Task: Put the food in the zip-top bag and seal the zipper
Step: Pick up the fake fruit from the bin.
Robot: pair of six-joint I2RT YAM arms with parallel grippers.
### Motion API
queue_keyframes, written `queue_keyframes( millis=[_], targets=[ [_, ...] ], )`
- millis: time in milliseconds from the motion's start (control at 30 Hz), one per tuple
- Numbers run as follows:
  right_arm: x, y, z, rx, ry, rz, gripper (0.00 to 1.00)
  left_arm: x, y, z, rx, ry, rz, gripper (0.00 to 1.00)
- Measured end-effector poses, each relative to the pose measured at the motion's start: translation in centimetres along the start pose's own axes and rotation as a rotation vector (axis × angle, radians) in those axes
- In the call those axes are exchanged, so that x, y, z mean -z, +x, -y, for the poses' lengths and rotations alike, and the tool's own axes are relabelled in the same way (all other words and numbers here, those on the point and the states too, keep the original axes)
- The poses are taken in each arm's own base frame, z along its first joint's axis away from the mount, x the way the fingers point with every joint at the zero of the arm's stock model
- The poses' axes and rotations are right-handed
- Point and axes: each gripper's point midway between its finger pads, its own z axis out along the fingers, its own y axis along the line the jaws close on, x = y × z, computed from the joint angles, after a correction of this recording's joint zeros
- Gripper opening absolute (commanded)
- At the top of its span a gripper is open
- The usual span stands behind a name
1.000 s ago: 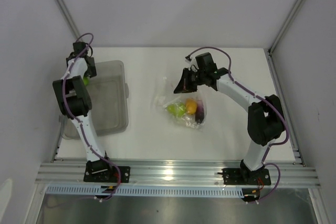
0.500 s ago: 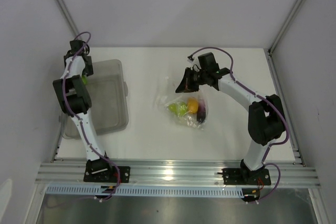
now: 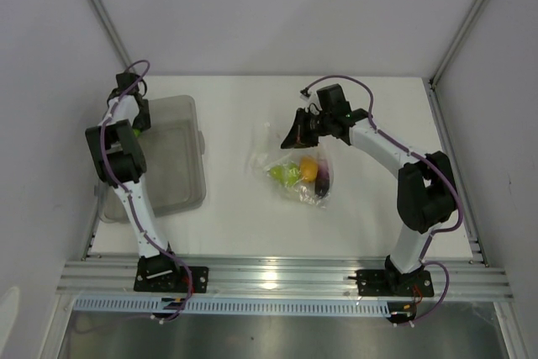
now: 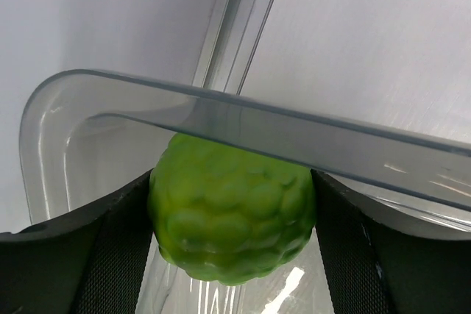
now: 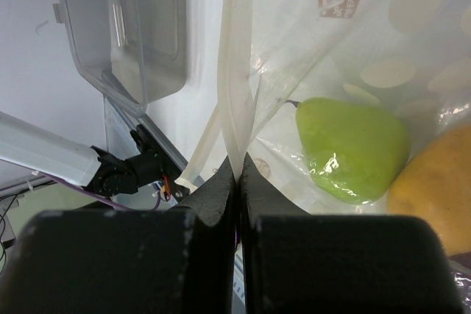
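Progress, as I judge it, stands at three pieces of the food out of four. Begin at the far left: your left arm (image 3: pixel 126 166) reaches to the far left corner of the grey bin (image 3: pixel 200 145). The left jaws are clamped on the round green fruit (image 4: pixel 232 207), one finger on each side, and the bin's rim crosses just above it in the wrist view. That fruit is the one piece outside the bag, and it is well apart from it.

Move right to the middle of the bench (image 3: pixel 370 216). The zip-top bag (image 3: pixel 265 157) lies there with the yellow-green pear (image 5: pixel 353 148), the orange-yellow fruit (image 5: pixel 434 182) and the dark eggplant (image 3: pixel 320 192) inside it.

Further right, your right arm (image 3: pixel 382 147) comes to the bag's far edge. The right jaws are pressed together on the zipper (image 5: pixel 234 71), pinching the pale strip at the mouth. You cannot tell from these views how wide the mouth stands open.

What is left, by my reading, is to carry the green fruit across, get it through the mouth, then press the zipper shut along its length. No sealing looks done yet.
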Motion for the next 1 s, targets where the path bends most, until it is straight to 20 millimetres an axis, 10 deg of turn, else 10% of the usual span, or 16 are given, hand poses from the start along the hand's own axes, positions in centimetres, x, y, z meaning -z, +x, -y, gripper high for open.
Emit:
queue_keyframes(
  millis=[533, 1000],
  targets=[
    [0.2, -0.2, 0.2, -0.016, 0.005, 0.004, 0.0, 2.0, -0.3, 2.3, 0.07, 0.117, 0.031, 0.37],
    [1.4, 0.2, 0.4, -0.033, 0.139, 0.007, 0.0, 18.4, -2.9, 10.5, 0.161, 0.438, 0.244, 0.17]
  ],
)
